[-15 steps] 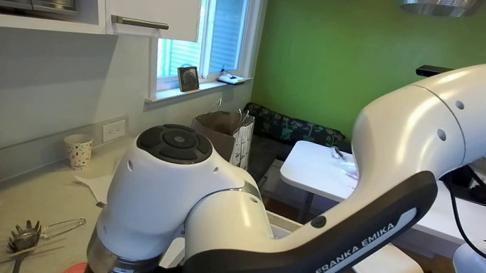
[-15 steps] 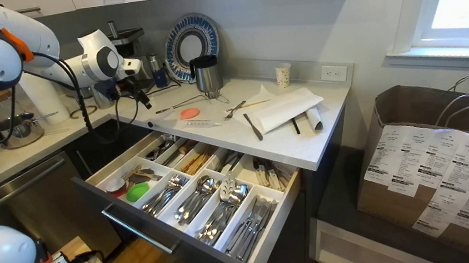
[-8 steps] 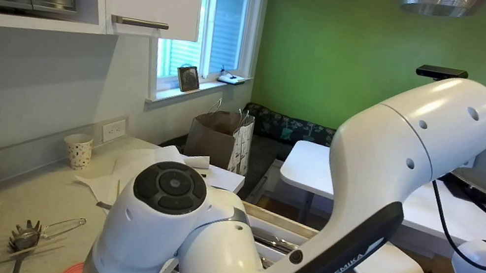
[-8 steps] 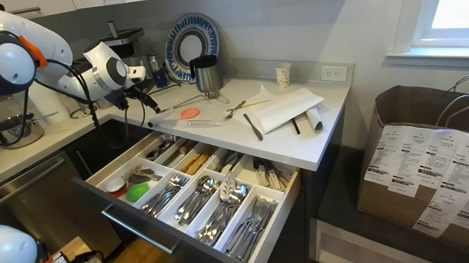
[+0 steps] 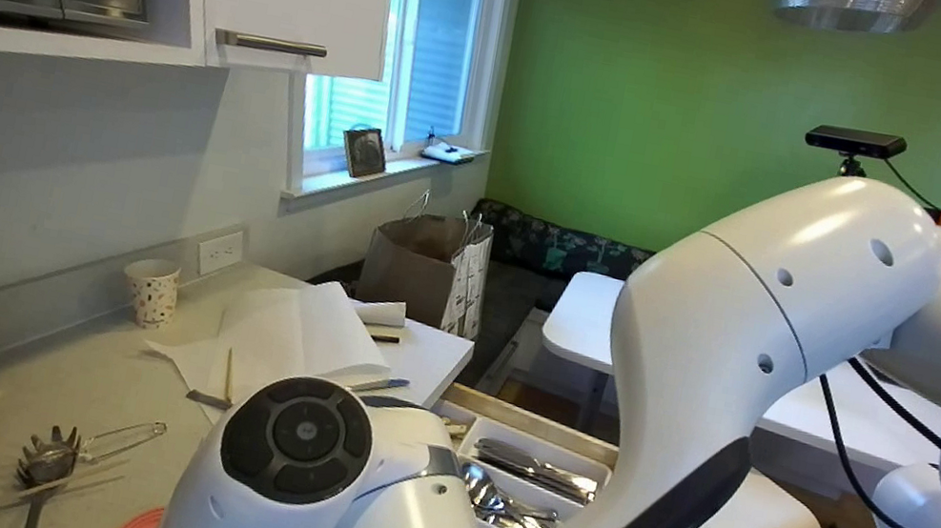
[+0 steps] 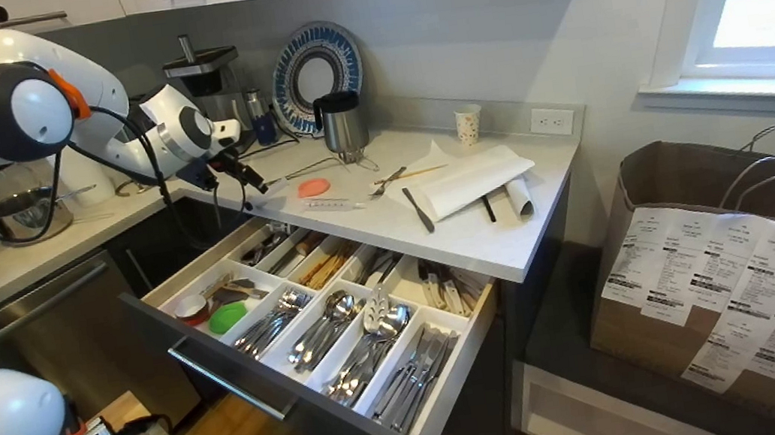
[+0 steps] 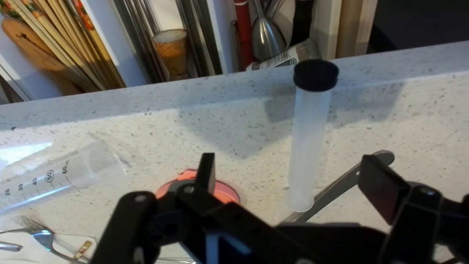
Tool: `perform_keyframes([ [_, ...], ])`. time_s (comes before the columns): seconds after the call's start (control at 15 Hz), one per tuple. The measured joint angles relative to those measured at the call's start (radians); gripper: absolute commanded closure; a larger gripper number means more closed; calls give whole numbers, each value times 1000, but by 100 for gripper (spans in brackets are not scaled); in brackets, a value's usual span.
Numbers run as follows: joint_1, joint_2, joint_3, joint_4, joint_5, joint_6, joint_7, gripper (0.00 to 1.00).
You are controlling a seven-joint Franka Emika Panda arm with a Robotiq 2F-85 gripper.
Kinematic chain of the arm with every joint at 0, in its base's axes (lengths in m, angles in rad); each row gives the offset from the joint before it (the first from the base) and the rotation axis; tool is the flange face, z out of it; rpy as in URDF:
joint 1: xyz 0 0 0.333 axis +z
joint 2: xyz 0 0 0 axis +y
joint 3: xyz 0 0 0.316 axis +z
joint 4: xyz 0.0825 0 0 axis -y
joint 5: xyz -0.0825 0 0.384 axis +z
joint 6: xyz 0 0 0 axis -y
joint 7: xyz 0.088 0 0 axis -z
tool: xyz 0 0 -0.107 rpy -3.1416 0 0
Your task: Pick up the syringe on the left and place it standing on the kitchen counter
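Observation:
A translucent white tube with a black end cap point(image 7: 311, 143), apparently a syringe part, lies on the pale speckled kitchen counter point(image 7: 421, 135) near its front edge. A clear barrel with printed numbers point(image 7: 55, 176) lies farther left in the wrist view; it also shows in an exterior view point(image 6: 332, 203). My gripper point(image 7: 292, 176) is open, one finger on each side of the capless end of the tube, seemingly above it and not touching. In an exterior view my gripper point(image 6: 255, 183) is low over the counter point(image 6: 466, 237), partly hiding the tube.
An open cutlery drawer point(image 6: 292, 405) sits below the counter edge. Around the tube are an orange lid point(image 7: 227, 190), a grey utensil handle point(image 7: 340, 187) and a fork point(image 7: 44, 238). A steel pitcher point(image 6: 344, 125), paper cup point(image 6: 468, 124) and paper sheet point(image 6: 473, 179) stand or lie farther back.
The arm has moved forward and lowered. My gripper has come down toward the counter, over the tube. The objects on the counter have not moved.

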Motion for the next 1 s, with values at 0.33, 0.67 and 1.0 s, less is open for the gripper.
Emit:
perform_keyframes([
  [0.33,18,42,-15,45,-16,-3,-5,0],
  [0.67,31,91,-36,97,-20,-5,-12,0],
  [1.0,42,133,-48,136,-20,-6,-30,38],
])
